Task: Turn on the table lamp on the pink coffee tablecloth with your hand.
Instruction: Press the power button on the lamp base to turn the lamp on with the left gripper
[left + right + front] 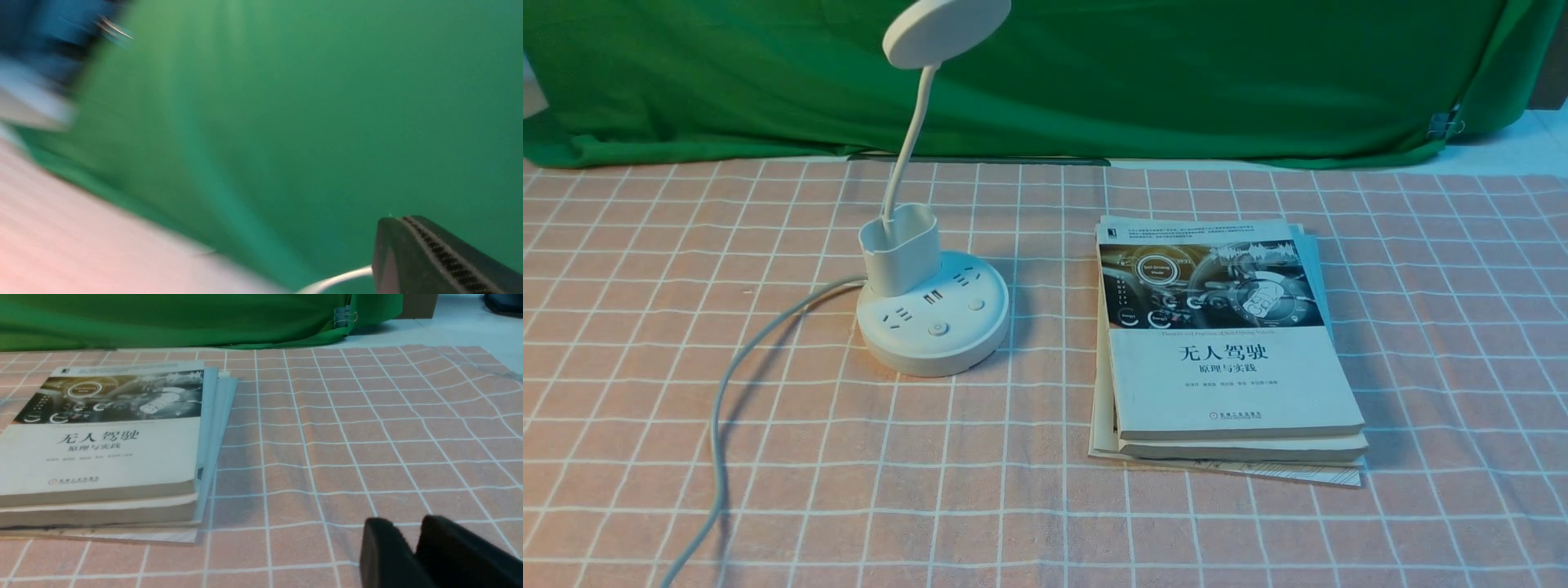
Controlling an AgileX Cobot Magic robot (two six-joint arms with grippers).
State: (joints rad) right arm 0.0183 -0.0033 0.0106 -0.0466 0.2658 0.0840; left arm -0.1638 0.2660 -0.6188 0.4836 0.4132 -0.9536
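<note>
Right hand (410, 530) over pink coffee tablecloth (347, 428), book stack (1225, 384) beside table lamp (931, 318)

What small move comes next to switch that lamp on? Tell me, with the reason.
Probably swing the left fingers toward the table lamp's front button: the lamp stands left of centre on the pink tablecloth, no arm shows in the front view, and the left wrist view faces mostly green backdrop.

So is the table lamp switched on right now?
Looks off: the table lamp has a dull disc head, and no bright pool falls on the pink tablecloth.
</note>
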